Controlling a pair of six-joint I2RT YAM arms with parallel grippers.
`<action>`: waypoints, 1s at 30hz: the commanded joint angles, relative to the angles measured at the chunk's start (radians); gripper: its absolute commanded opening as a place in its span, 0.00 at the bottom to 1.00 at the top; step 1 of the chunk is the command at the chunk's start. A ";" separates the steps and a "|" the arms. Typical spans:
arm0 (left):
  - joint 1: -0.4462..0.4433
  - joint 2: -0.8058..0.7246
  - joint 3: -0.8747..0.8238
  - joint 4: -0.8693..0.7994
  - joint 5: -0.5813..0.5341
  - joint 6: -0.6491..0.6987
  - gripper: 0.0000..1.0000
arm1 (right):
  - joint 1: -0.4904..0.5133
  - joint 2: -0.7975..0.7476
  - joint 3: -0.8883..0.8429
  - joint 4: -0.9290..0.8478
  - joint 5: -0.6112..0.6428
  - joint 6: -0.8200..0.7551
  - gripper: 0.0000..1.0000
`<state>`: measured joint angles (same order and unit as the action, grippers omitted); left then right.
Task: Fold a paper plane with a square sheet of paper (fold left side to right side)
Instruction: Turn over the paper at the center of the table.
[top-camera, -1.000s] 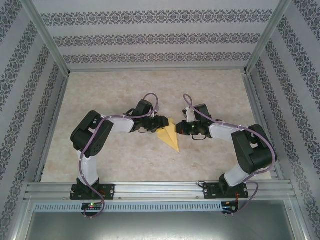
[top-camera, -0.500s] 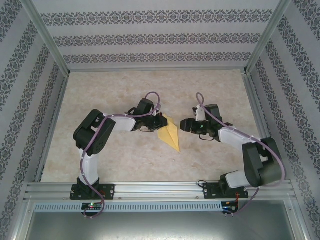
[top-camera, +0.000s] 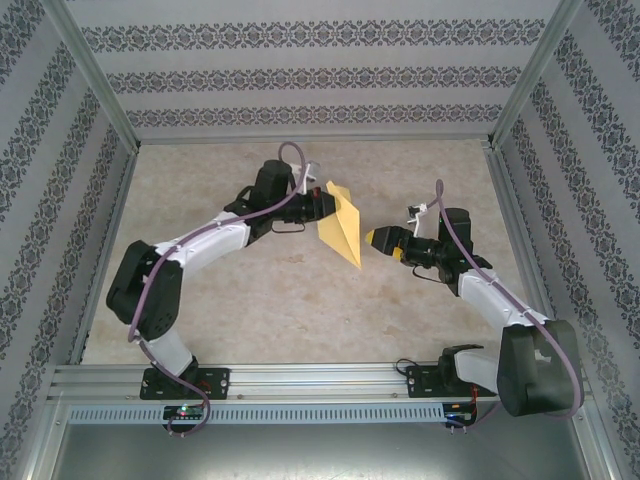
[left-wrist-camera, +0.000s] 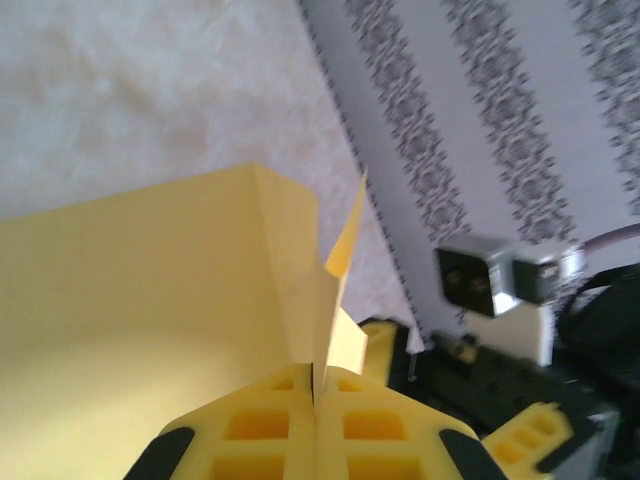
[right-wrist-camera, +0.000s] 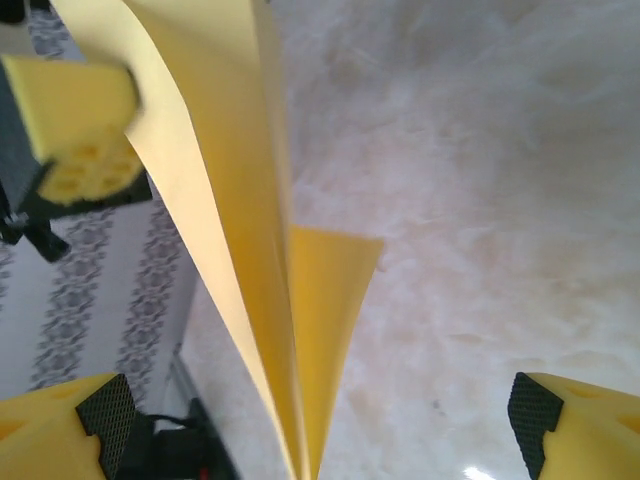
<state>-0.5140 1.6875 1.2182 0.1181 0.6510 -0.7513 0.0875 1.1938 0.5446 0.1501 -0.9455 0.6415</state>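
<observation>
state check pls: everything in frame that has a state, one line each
paper plane: folded into a narrow pointed dart, held at one edge.
left fingers: shut, pinching the paper plane's folded edge.
right fingers: open wide, holding nothing, not touching the paper plane.

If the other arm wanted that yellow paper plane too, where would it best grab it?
Probably the narrow half of the paper plane, toward its pointed tip, coming from the robot's right. The left gripper is shut on the wider end, and the folded layers seem to stand on edge, thin enough for the open right gripper to pinch across.
</observation>
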 joint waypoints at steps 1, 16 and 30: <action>0.021 -0.045 0.035 -0.036 0.009 0.015 0.00 | 0.009 0.001 -0.027 0.149 -0.155 0.105 0.98; 0.022 -0.046 0.040 0.133 0.099 -0.154 0.00 | 0.161 0.139 -0.003 0.592 -0.150 0.363 0.70; 0.026 -0.044 0.018 0.062 0.067 -0.116 0.12 | 0.135 0.108 -0.004 0.519 -0.104 0.302 0.13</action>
<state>-0.5014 1.6432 1.2510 0.1940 0.7250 -0.8913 0.2371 1.3338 0.5282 0.7113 -1.0630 0.9962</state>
